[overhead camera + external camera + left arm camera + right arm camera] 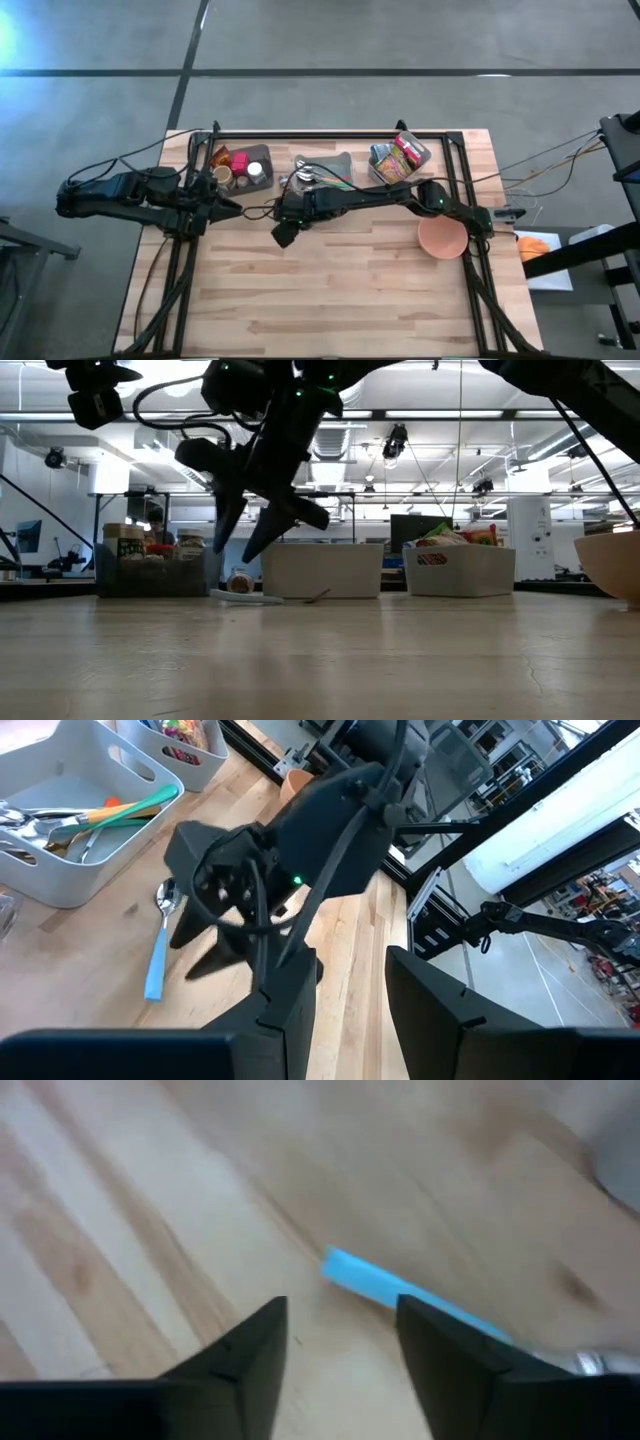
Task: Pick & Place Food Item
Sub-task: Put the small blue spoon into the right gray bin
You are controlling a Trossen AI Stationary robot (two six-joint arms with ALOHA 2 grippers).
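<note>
Food cans stand in a dark bin (pixel 240 165) at the far left of the table, and snack packets fill a bin (pixel 400 158) at the far right. A spoon with a blue handle (pixel 155 960) lies flat on the wood. My right gripper (pixel 340 1350) hangs open over the handle (pixel 400 1295) and clear of the table (pixel 235 555), with nothing between its fingers. My left gripper (pixel 350 1010) waits at the table's left (pixel 225 208), open and empty.
A grey bin (pixel 322 170) of utensils stands between the two food bins. A pink bowl (pixel 441 238) sits near the right edge. The right arm reaches across the middle of the table. Bare wood lies toward the near edge.
</note>
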